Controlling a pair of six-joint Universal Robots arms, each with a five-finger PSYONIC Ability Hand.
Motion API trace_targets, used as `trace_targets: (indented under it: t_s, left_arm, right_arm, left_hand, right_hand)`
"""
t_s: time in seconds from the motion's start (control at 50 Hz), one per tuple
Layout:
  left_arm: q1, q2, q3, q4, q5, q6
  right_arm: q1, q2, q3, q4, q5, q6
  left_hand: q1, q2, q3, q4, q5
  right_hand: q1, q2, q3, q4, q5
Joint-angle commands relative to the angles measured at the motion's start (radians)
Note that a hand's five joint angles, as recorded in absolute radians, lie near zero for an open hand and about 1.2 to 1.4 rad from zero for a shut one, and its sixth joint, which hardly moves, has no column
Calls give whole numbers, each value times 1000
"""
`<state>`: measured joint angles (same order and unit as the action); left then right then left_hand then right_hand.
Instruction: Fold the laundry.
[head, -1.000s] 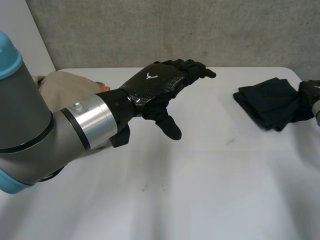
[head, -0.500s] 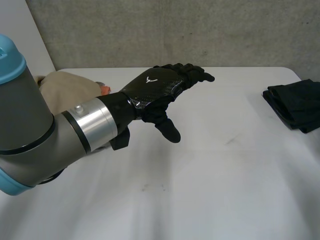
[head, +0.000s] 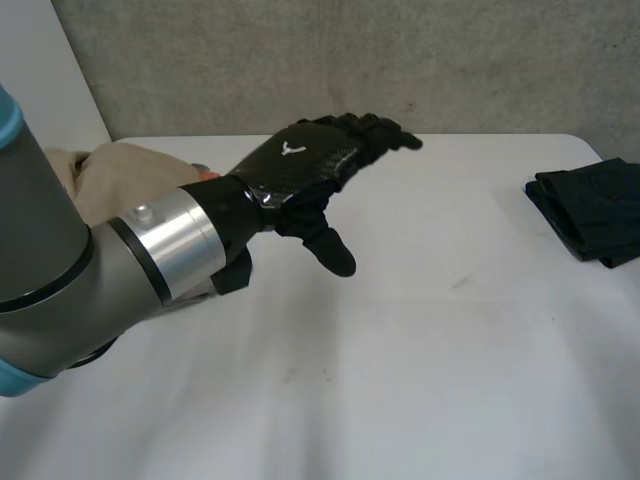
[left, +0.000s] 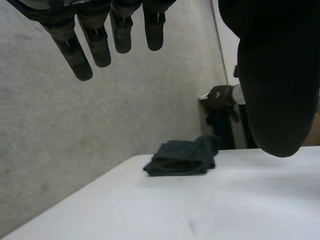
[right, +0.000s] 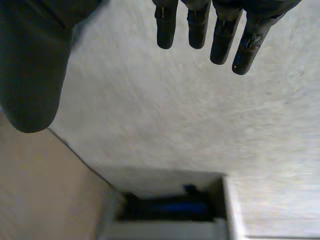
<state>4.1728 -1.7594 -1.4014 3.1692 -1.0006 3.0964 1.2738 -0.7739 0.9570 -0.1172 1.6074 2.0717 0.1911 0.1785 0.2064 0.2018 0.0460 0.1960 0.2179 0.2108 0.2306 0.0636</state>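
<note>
Hovering over the tabletop (head: 420, 360), my left hand (head: 300, 165) holds nothing, fingers straight; beige laundry heap (head: 125, 175) lies just behind its wrist, folded black cloth (head: 590, 210) well beyond its fingertips; right hand (right: 30, 70) equally empty, straight-fingered.

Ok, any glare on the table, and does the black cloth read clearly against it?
Head view: the white table is evenly lit, no glare; the folded black cloth stands out, and the left hand shows a slight sheen. Left wrist view: the cloth contrasts well, though its folds are dark.
</note>
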Motion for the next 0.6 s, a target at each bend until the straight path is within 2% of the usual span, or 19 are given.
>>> trace_targets:
  t_s: [0.02, 0.08, 0.1, 0.14, 0.16, 0.18, 0.26, 0.3, 0.32, 0.4, 0.48, 0.6]
  left_arm:
    - [38, 43, 10, 86, -160, 7]
    - [75, 54, 22, 116, -255, 42]
    - [114, 55, 30, 138, -339, 91]
    - [147, 52, 36, 149, -403, 148]
    - [176, 47, 44, 155, -446, 213]
    - [190, 44, 50, 156, -460, 252]
    - [260, -34, 81, 163, -463, 444]
    - [305, -81, 96, 158, -463, 510]
    - [354, -128, 111, 152, -464, 563]
    - [450, -237, 137, 152, -464, 637]
    - [507, -355, 183, 155, -464, 645]
    - [544, -497, 236, 141, -461, 657]
  right_arm:
    - [24, -117, 26, -163, 25, -32]
    - [65, -191, 68, -211, -62, 114]
    - [96, -246, 107, -216, -139, 208]
    - [122, -295, 156, -225, -211, 301]
    - [137, -315, 179, -225, -248, 345]
    - [160, -346, 233, -225, -317, 425]
    - [249, -428, 372, -226, -449, 581]
    - [292, -465, 422, -228, -477, 620]
    - [312, -481, 443, -228, -489, 636]
    - [381, -504, 540, -217, -505, 651]
    - [412, -515, 623, -217, -505, 642]
    - [432, -502, 694, -214, -505, 599]
  left_hand:
    - [5, 17, -11, -6, -25]
    - [8, 20, -8, -3, -22]
    - [-1, 12, -16, -12, -30]
    - [-10, 3, -25, -21, -39]
    - [-7, 6, -22, -18, -36]
    - [-7, 6, -22, -18, -36]
    - [-1, 12, -16, -12, -31]
    - [-1, 12, -16, -12, -31]
    - [-4, 9, -19, -15, -33]
    - [-4, 9, -19, -15, -33]
    - [2, 14, -13, -9, -28]
    - [17, 29, 1, 6, -13]
  right_hand:
    - [-21, -43, -36, -56, -64]
    - [-21, -43, -36, -56, -64]
    - [-21, -43, -36, -56, -64]
    - [-21, -43, -36, -56, -64]
    - [-21, -43, -36, -56, -64]
    - [-21, -43, -36, -56, -64]
    - [-21, -43, -36, -56, -64]
    - [-21, -43, -36, -56, -64]
    - [-21, -43, -36, -56, -64]
    - [-21, -43, -36, -56, -64]
    - [-21, -43, -36, -56, -64]
    - [-21, -43, -36, -56, -64]
